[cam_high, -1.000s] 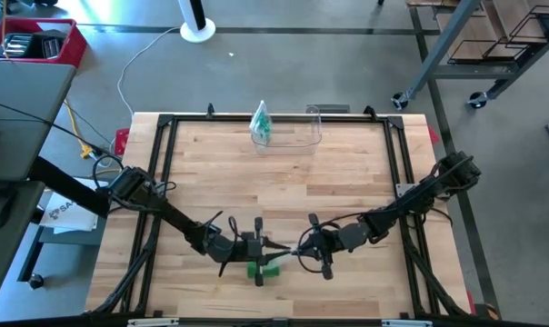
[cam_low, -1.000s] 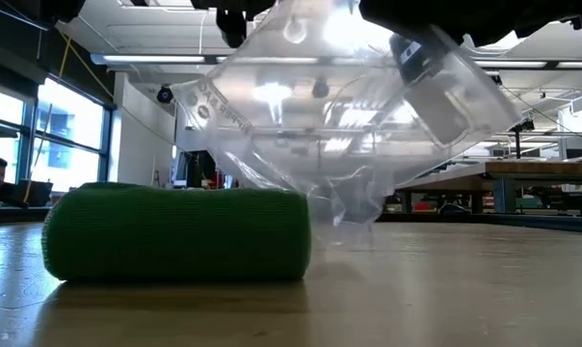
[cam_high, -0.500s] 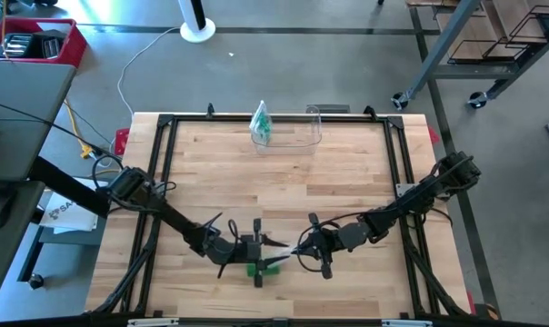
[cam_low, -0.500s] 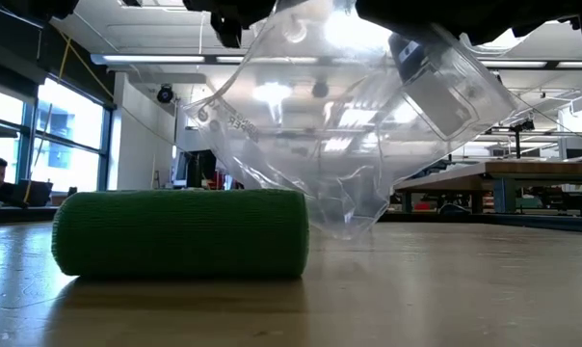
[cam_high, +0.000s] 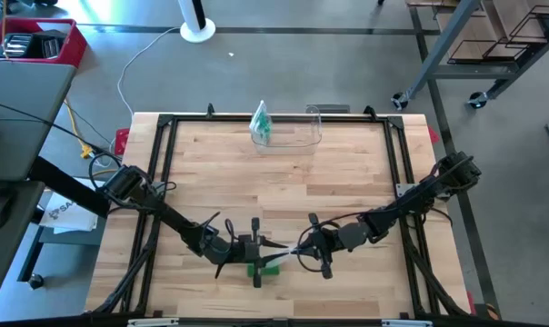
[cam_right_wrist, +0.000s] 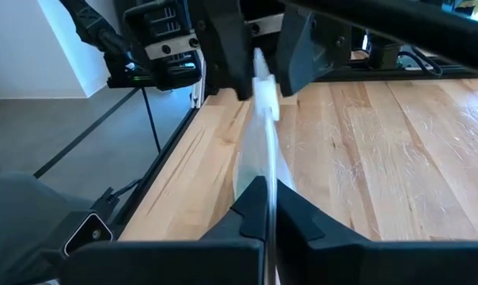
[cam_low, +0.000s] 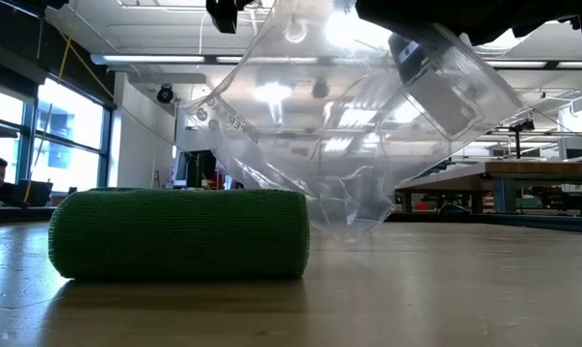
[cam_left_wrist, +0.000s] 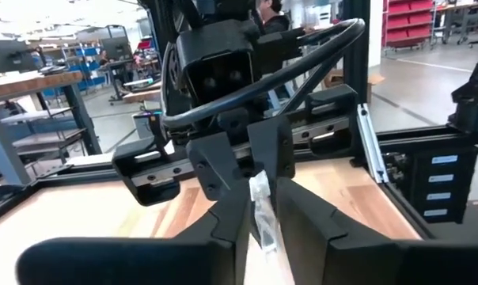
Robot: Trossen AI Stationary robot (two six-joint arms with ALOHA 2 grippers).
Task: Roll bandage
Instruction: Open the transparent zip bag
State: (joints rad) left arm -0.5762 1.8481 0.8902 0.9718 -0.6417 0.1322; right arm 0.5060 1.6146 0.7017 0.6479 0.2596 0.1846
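The green bandage roll (cam_low: pixel 180 234) lies on its side on the wooden table near the front edge (cam_high: pixel 264 268). Above it hangs a clear plastic bag (cam_low: pixel 349 125), stretched between my two grippers. My left gripper (cam_high: pixel 261 243) and my right gripper (cam_high: pixel 299 247) face each other just above the roll, the right shut on the bag's upper edge, the left slightly open around it. The bag's lowest fold (cam_low: pixel 349 224) hangs beside the roll's end, close to the tabletop. No gripper touches the roll. My left gripper is closing on the bag's bunched upper edge (cam_left_wrist: pixel 260 212) between its two fingers, coming level from the table's left. The bag hangs below, clear of the table. My right gripper pinches the same upper edge farther along (cam_right_wrist: pixel 267 190), coming from the table's right and slanting slightly down. The plastic runs edge-on from its fingers toward the other gripper.
A clear container (cam_high: pixel 297 134) with a green-and-white packet (cam_high: pixel 261 125) stands at the table's far edge. Black frame rails (cam_high: pixel 161 173) run along the table's sides. Bare wood lies between the grippers and the far container.
The bag's hanging bottom has shifted a little, sinking slightly and settling beside the roll's end. Both arms stay near the same place above the roll.
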